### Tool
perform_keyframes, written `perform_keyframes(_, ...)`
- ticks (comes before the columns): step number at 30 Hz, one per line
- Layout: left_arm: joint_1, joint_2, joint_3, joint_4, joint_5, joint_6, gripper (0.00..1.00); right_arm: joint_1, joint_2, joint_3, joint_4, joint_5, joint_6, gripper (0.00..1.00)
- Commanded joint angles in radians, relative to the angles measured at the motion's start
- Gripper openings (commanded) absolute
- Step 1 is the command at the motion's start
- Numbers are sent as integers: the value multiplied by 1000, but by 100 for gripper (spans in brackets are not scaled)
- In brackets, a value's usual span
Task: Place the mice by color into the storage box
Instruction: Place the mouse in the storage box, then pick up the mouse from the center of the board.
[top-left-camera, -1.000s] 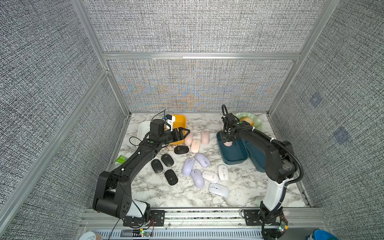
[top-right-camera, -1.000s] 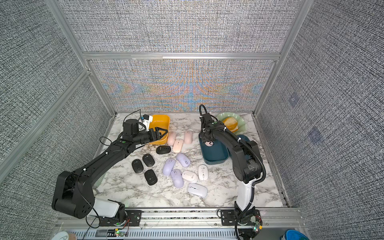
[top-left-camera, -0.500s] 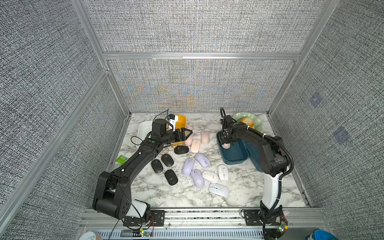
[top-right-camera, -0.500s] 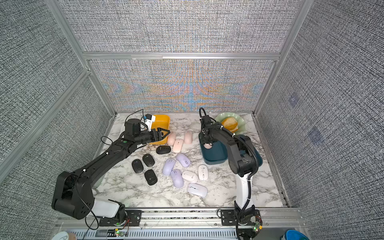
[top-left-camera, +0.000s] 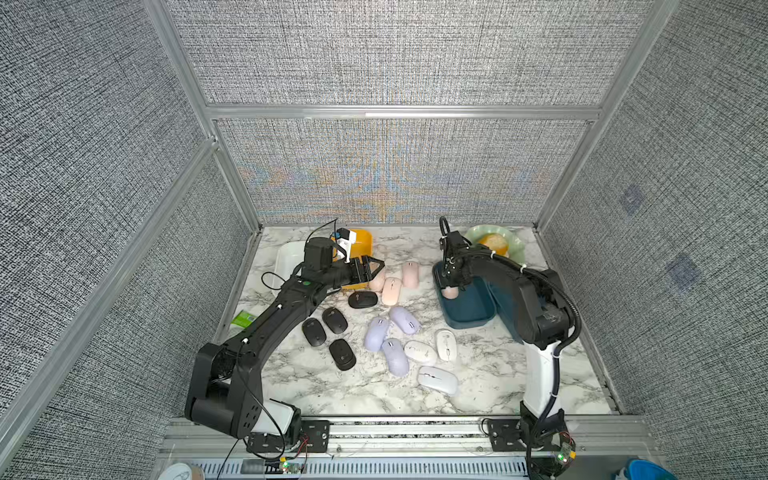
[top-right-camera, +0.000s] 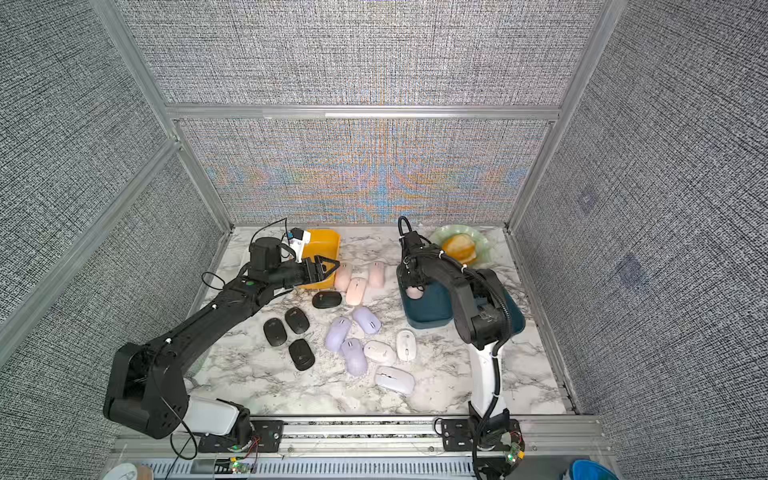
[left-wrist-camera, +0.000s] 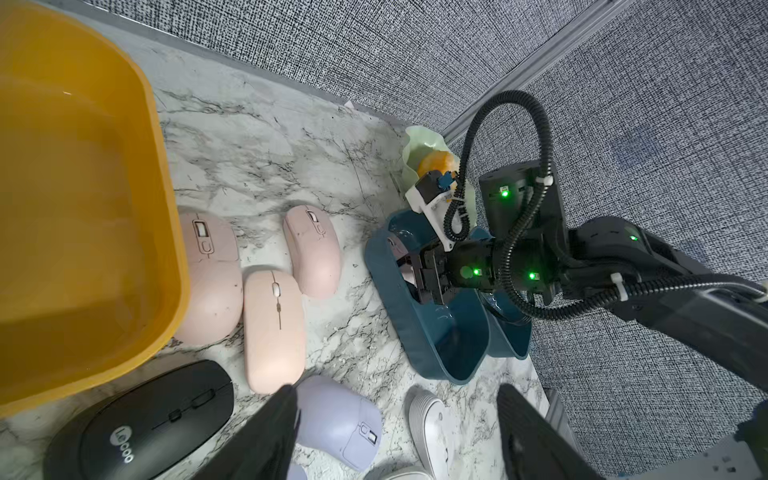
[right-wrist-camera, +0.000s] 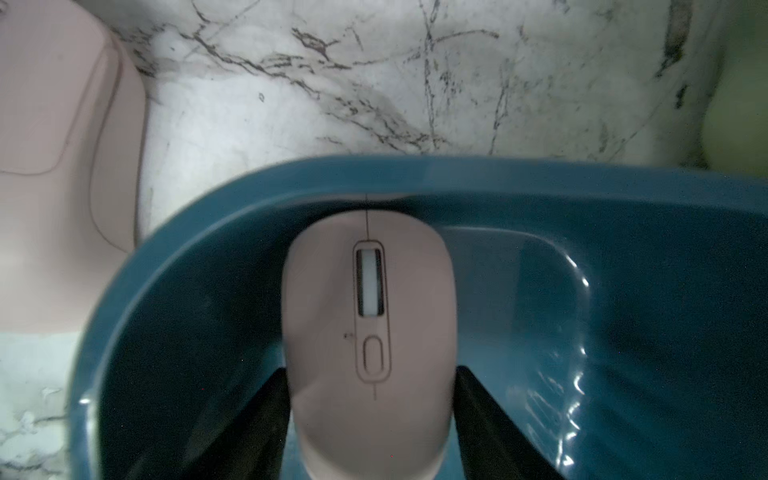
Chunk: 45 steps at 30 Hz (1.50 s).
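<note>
Thirteen mice (top-left-camera: 402, 320) lie loose on the table (top-left-camera: 316, 386) in both top views, bunched by colour: black mice (top-left-camera: 335, 320) at 9 o'clock of the cluster, lilac mice (top-left-camera: 376, 333) in the middle, white mice (top-left-camera: 420, 353) toward 5 o'clock and three pink mice (top-left-camera: 391, 291) at 12 o'clock. The fourteenth, a pink mouse (top-left-camera: 449, 292), sits inside the teal storage box (top-left-camera: 469, 325) at 3 o'clock of the table. The right hand (top-left-camera: 450, 284) dips into the box over it, probably so the mouse is set down rather than dropped. The left hand (top-left-camera: 375, 269) hovers at 11 o'clock beside the yellow tub (top-left-camera: 360, 241), high over the table and still, seemingly waiting.

In the left wrist view, the left hand's fingers (left-wrist-camera: 274, 428) stand spread and empty, with one of the lilac mice close by.

In the right wrist view, the pink mouse lies nose against the box wall, flanked by two fingers (right-wrist-camera: 486, 419). Whether they press it or merely flank it cannot be told.
</note>
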<state>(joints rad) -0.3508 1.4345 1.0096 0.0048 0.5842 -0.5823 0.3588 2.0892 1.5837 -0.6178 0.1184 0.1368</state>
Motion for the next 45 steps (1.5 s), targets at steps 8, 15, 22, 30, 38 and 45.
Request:
perform_keyframes(8,0,-8,15,-11,-19,24,77,14,-107,-5,-28,5,23,66)
perform_keyframes(15,1,-55,1,-27,-137,40,77,109,-215,-12,-32,46,53,65)
perform_keyframes(22,12,-169,-19,-47,-351,66,81,227,-166,55,-7,113,157,67)
perform_keyframes(30,16,-285,-97,10,-529,67,86,258,34,209,12,223,253,74)
perform_keyframes(38,16,-238,-78,-1,-452,52,86,246,198,368,-32,173,256,76)
perform_keyframes(45,17,-179,-52,-27,-406,40,85,222,271,427,-46,151,283,75)
